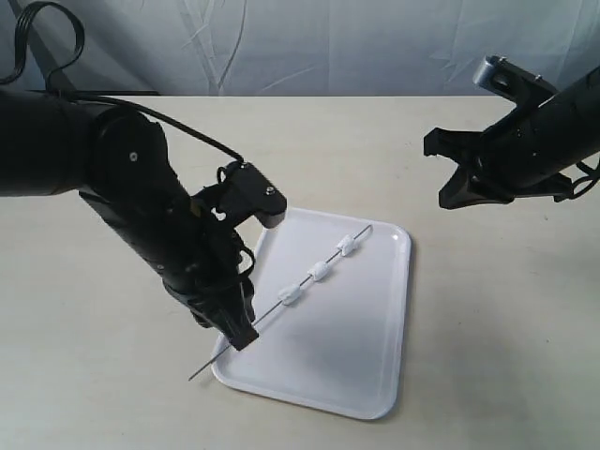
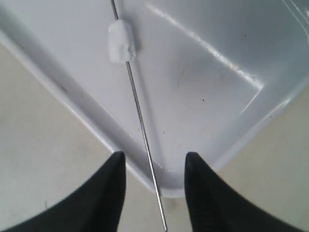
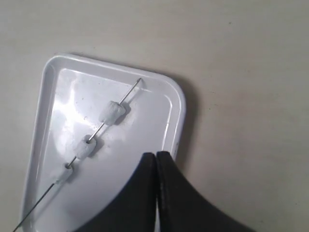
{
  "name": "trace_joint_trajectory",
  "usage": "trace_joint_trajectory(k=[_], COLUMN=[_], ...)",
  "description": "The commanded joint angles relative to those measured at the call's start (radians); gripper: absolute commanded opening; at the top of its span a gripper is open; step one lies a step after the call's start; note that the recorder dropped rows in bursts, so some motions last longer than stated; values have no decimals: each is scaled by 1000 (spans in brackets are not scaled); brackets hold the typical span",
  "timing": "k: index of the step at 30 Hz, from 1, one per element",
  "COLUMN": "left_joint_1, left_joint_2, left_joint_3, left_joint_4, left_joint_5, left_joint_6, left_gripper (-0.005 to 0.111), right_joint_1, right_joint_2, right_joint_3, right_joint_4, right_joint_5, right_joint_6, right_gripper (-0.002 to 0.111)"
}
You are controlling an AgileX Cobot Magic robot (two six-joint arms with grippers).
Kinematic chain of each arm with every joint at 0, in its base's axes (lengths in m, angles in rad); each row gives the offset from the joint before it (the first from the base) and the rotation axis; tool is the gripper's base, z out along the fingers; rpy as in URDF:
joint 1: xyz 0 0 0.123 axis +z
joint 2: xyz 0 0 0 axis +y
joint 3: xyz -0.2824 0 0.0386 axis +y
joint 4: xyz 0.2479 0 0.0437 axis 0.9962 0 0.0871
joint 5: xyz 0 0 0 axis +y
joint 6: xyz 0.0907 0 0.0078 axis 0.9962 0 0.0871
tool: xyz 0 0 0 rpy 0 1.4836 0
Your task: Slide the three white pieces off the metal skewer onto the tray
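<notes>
The tray [image 1: 352,352] lies on the table with the metal skewer [image 1: 267,314] slanting across it. All three white pieces [image 1: 290,294] [image 1: 320,273] [image 1: 349,246] are threaded on the rod. Its near end juts past the tray's corner. My left gripper [image 1: 239,336] is there, open. In the left wrist view the skewer [image 2: 140,116] runs between the fingers of the gripper [image 2: 154,157], touching neither, with one piece [image 2: 120,41] further along it. My right gripper [image 1: 448,195] hovers above the table to the tray's right, shut and empty [image 3: 156,154]. The right wrist view shows the pieces [image 3: 112,112] on the tray [image 3: 177,99].
A beige table [image 1: 497,309] stretches all round the tray. A pale cloth backdrop [image 1: 328,47] hangs behind its far edge. Black cables [image 1: 56,42] trail from the left arm at the upper left.
</notes>
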Motion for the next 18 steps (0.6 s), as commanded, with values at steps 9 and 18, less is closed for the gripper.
trace_joint_trajectory(k=[9,18], left_joint_1=[-9,-9], left_joint_2=[225,273], left_joint_3=[-153,-175], left_joint_4=[8,4], left_joint_5=[125,66], left_joint_6=[-78,-67], left_gripper=[41,41], right_joint_1=[2,2], right_joint_2=[1,1], right_joint_3=[-5,-5], right_joint_4=[38,34], right_joint_5=[-27,-3], right_joint_6=[-20,-21], right_gripper=[-1,-1])
